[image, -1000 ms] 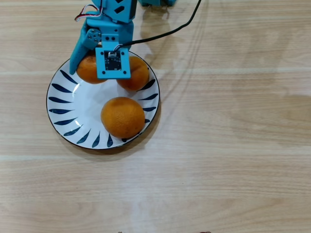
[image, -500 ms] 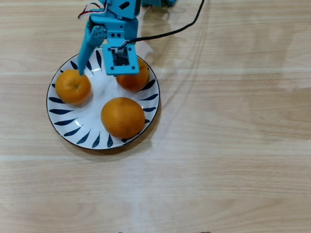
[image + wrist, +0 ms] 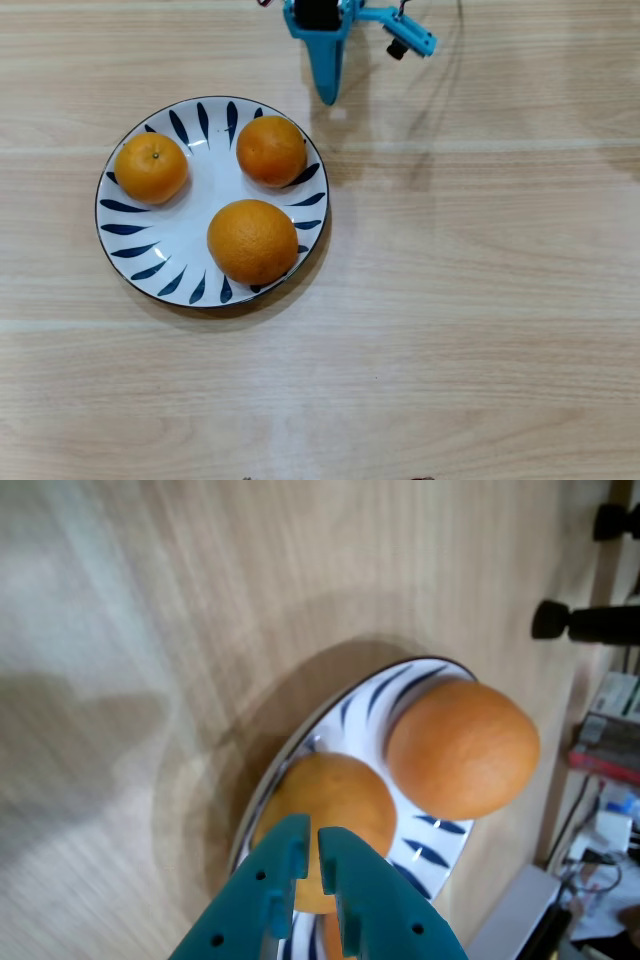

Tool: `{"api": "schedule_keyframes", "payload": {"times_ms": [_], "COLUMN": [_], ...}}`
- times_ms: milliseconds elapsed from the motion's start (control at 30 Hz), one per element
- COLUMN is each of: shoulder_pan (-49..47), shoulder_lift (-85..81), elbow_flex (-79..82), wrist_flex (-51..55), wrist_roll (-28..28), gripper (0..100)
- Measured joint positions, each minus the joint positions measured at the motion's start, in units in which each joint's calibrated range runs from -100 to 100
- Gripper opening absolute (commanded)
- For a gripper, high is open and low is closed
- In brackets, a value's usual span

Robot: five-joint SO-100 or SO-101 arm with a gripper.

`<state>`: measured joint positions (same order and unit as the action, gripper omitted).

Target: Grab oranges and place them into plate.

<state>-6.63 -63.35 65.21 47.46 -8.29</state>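
Note:
Three oranges lie on the white plate [image 3: 150, 250] with blue petal strokes: one at the left [image 3: 151, 167], one at the upper right [image 3: 271, 150], and the larger one [image 3: 253, 241] at the front. My blue gripper [image 3: 327, 92] is at the top of the overhead view, just beyond the plate's upper right rim, empty, its fingers together. In the wrist view the gripper [image 3: 312, 842] is shut, in front of one orange [image 3: 335, 805]; the larger orange [image 3: 462, 748] lies beyond it on the plate [image 3: 425, 852].
The plate sits on a light wooden table [image 3: 470, 300]. In the wrist view, black stands [image 3: 585, 620] and clutter with cables [image 3: 600, 830] lie past the table's far edge at the right.

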Motion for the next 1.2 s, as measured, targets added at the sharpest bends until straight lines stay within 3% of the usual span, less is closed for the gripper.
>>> {"api": "schedule_keyframes", "payload": {"times_ms": [300,533,1200], "shoulder_pan": [-0.8,-3.4,-4.4], "shoulder_lift": [-33.4,-35.7,-35.7], "elbow_flex": [26.6,30.5,30.8], "wrist_flex": [7.1,11.0,13.8], "wrist_roll": [1.0,4.6,4.8], "gripper": [2,2,2]}}
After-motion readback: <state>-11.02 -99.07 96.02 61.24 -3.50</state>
